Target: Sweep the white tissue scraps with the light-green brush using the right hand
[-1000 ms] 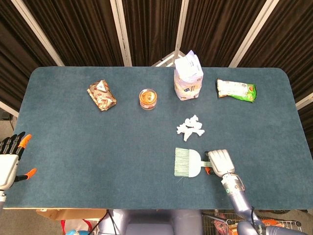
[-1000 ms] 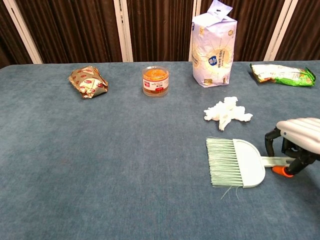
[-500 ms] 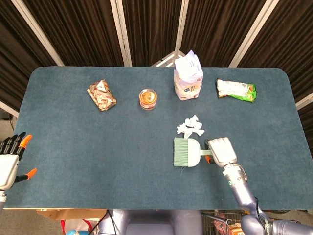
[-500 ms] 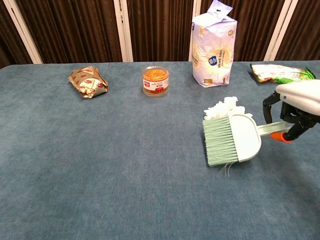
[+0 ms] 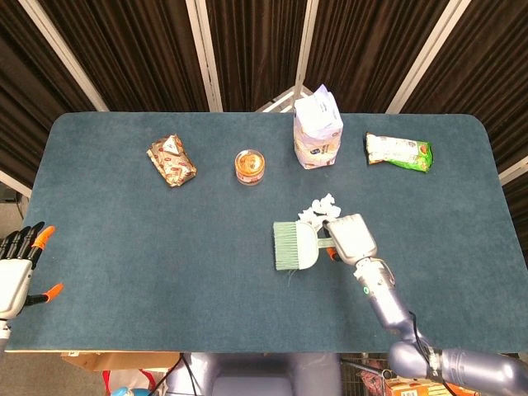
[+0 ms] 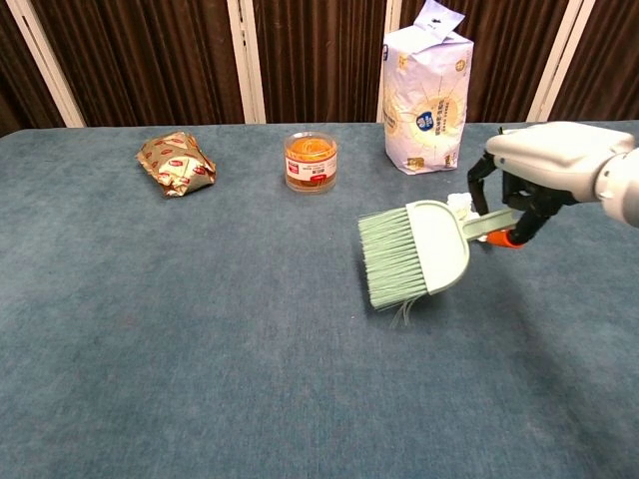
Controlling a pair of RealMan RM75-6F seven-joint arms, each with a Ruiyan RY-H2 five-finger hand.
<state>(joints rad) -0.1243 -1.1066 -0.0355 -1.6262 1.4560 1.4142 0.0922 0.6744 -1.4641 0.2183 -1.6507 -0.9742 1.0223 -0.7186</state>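
Observation:
My right hand (image 5: pixel 351 238) (image 6: pixel 544 165) grips the handle of the light-green brush (image 5: pixel 293 246) (image 6: pixel 414 251), holding it above the table with the bristles pointing left. The white tissue scraps (image 5: pixel 318 209) (image 6: pixel 459 204) lie just behind the brush and are mostly hidden by it and the hand in the chest view. My left hand (image 5: pixel 16 264) hangs open off the table's left front corner, seen only in the head view.
Along the back of the blue table (image 5: pixel 124 239) stand a brown snack packet (image 5: pixel 172 160) (image 6: pixel 176 164), an orange jar (image 5: pixel 249 167) (image 6: pixel 311 161), a tall white bag (image 5: pixel 317 128) (image 6: pixel 425 88) and a green packet (image 5: pixel 398 152).
My right hand lifted the brush and carried it left and toward the back; the brush and hand now cover most of the tissue scraps in the chest view. The left hand stayed still.

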